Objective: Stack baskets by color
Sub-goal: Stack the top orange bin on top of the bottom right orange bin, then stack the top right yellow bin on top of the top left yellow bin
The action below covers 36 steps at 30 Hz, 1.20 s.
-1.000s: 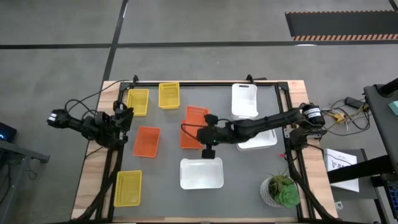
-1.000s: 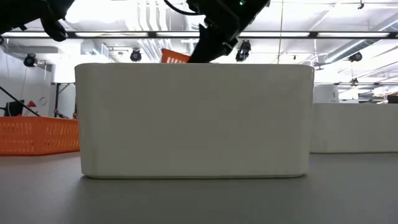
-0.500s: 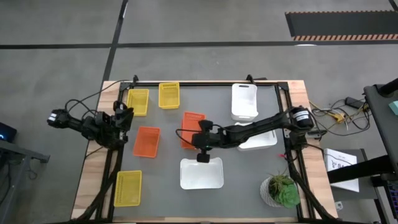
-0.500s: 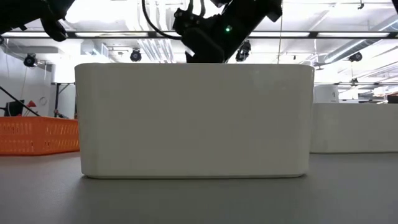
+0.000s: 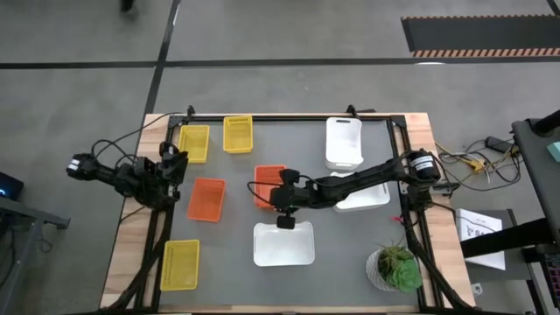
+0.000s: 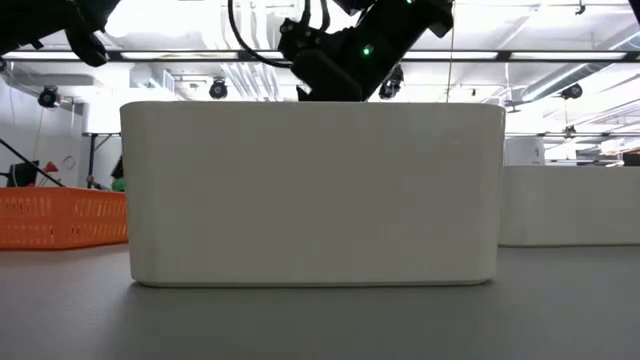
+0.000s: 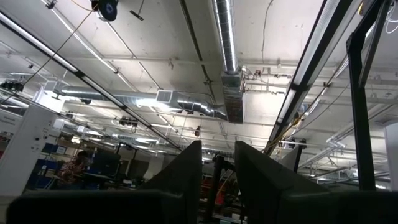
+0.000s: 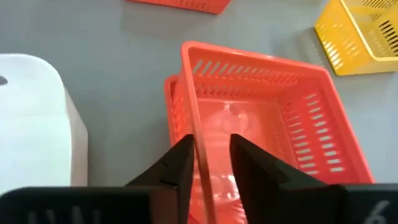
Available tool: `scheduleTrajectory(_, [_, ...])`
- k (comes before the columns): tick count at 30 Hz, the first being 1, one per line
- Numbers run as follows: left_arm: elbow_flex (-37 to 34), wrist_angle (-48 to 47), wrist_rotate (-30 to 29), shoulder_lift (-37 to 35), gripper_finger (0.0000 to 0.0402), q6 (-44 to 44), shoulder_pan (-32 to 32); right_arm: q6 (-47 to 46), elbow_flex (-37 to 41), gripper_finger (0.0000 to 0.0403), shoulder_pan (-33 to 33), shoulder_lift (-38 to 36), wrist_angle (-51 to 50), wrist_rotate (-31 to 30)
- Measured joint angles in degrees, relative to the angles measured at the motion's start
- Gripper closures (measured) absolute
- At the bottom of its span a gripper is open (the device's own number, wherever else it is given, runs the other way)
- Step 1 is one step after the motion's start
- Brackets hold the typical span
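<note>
Orange basket (image 8: 261, 118) sits nested in a second orange one at mid-table, nothing else inside it. My right pincer (image 8: 208, 165) straddles its near wall, fingers slightly apart (can't tell if they touch it). Third orange basket (image 5: 206, 199) lies alone nearby, empty. Left pincer (image 7: 217, 171) waits at the table's left edge, fingers a bit apart, holding nothing.

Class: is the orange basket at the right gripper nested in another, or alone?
Nested: the orange basket sits inside a second orange rim, askew.
</note>
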State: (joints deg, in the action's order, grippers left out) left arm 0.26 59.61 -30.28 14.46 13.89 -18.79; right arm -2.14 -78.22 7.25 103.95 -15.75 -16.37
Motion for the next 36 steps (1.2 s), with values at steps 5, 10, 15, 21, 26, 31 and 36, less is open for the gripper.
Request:
scheduleTrajectory(5, [0.01,0.00,0.02,0.00,0.0323,-0.07,0.02,0.68,0.00,0.0264,0.00,-3.26,-1.05,4.95])
scheduleTrajectory(10, [0.01,0.01,0.02,0.02,0.0323,-0.14,0.02,4.50,0.78,0.0282,0.51,-7.40,-5.19,6.31])
scheduleTrajectory(15, [-0.01,-0.24,0.02,0.88,0.0323,-0.93,0.00,7.31,6.78,0.0366,0.63,-13.25,-5.60,6.31])
scheduleTrajectory(21, [0.01,-0.16,-0.04,5.09,0.0323,-1.70,0.04,11.86,19.02,0.0392,-0.08,-25.57,0.54,6.31])
scheduleTrajectory(26, [3.65,-0.12,-1.92,9.34,0.0323,-1.14,0.38,16.88,31.55,0.0394,-1.90,-37.12,13.98,6.24])
scheduleTrajectory(31, [8.92,-0.31,0.31,16.13,0.0323,-4.49,0.42,18.53,39.64,0.0394,-2.77,-45.90,25.83,6.30])
scheduleTrajectory(36, [14.99,-0.22,-6.81,29.56,0.0323,-13.16,0.44,21.61,42.11,0.0394,-2.80,-52.92,26.80,6.29])
